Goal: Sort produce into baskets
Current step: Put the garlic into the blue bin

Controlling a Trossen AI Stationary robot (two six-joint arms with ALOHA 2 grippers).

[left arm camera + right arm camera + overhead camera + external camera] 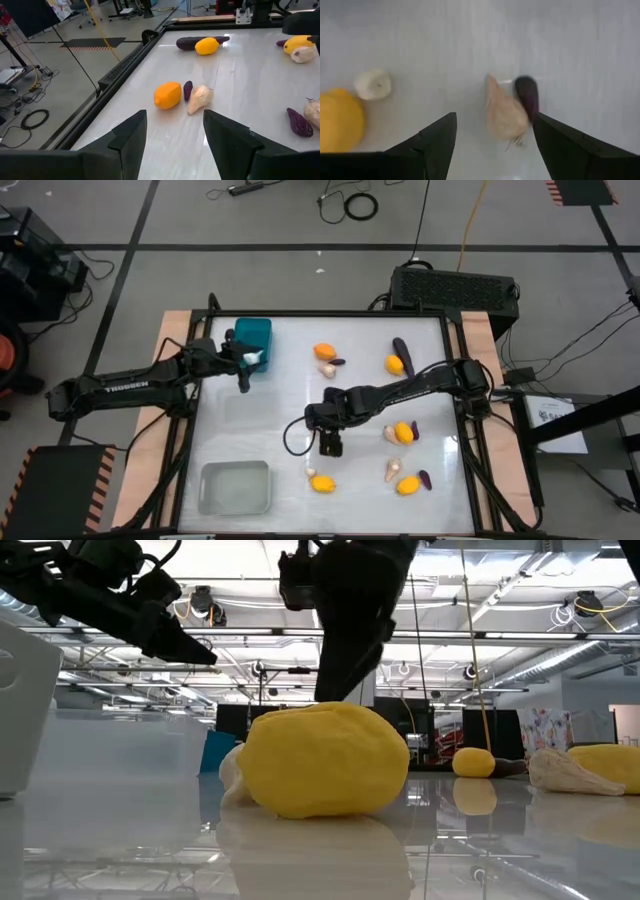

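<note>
Our left gripper [243, 370], fingers spread and empty, hovers at the solid teal plastic bin [252, 340]; a whitish piece seems to lie there. The pale translucent bin [235, 487] looks unfilled. Our right gripper [492, 135], spread wide, hangs mid-table; about a dozen toy lemons, eggplants and garlic bulbs [403, 432] remain unsorted.

Bright, even overhead light from ceiling strip lamps [520, 665]; the glossy white table [270, 420] shows soft glare and mirror reflections, with only faint shadows. Low view: the nearest lemon [322, 760] sits near the middle of the frame, slightly soft. Right wrist view: blurred throughout, garlic bulb [505, 116] and eggplant [527, 97] smeared.
</note>
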